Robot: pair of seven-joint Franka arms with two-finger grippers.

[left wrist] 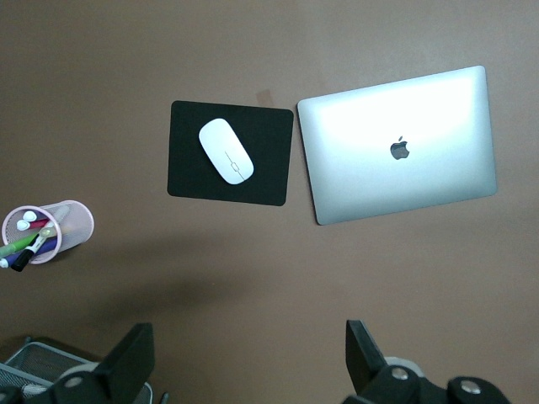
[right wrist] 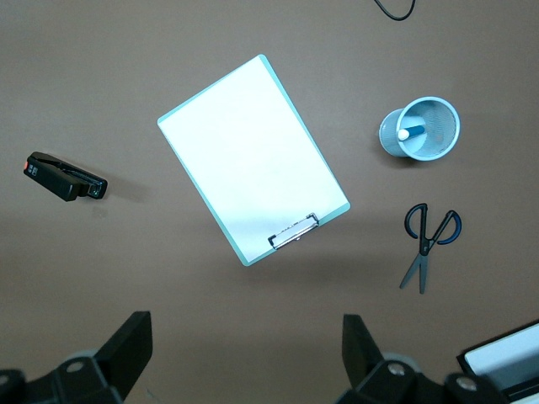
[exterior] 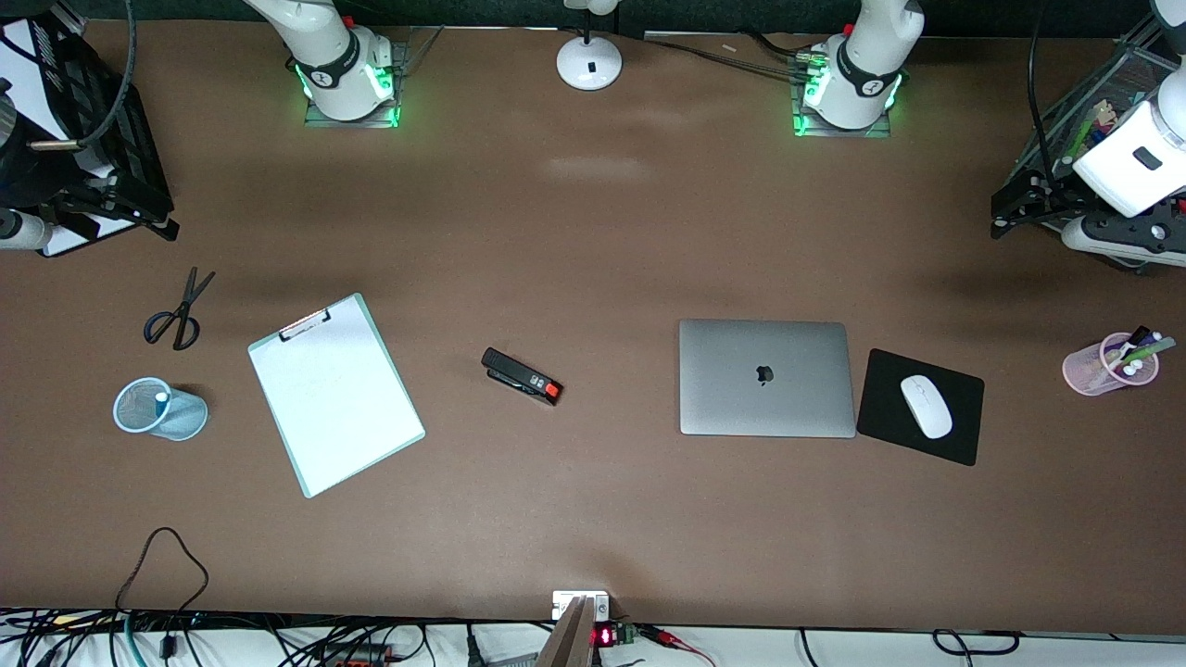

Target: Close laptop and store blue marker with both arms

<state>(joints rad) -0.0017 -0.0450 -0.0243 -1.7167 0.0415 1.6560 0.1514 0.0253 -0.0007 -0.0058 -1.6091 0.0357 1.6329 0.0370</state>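
Note:
The silver laptop lies shut, lid down and logo up, toward the left arm's end of the table. The blue marker stands in a blue mesh cup toward the right arm's end, its white end showing. My left gripper hangs open high over bare table beside a mesh basket, holding nothing. High over bare table beside the clipboard, my right gripper is likewise open and holds nothing.
A white mouse lies on a black mouse pad beside the laptop. A pink cup of markers stands at the left arm's end. A clipboard, stapler, scissors and lamp base are also on the table.

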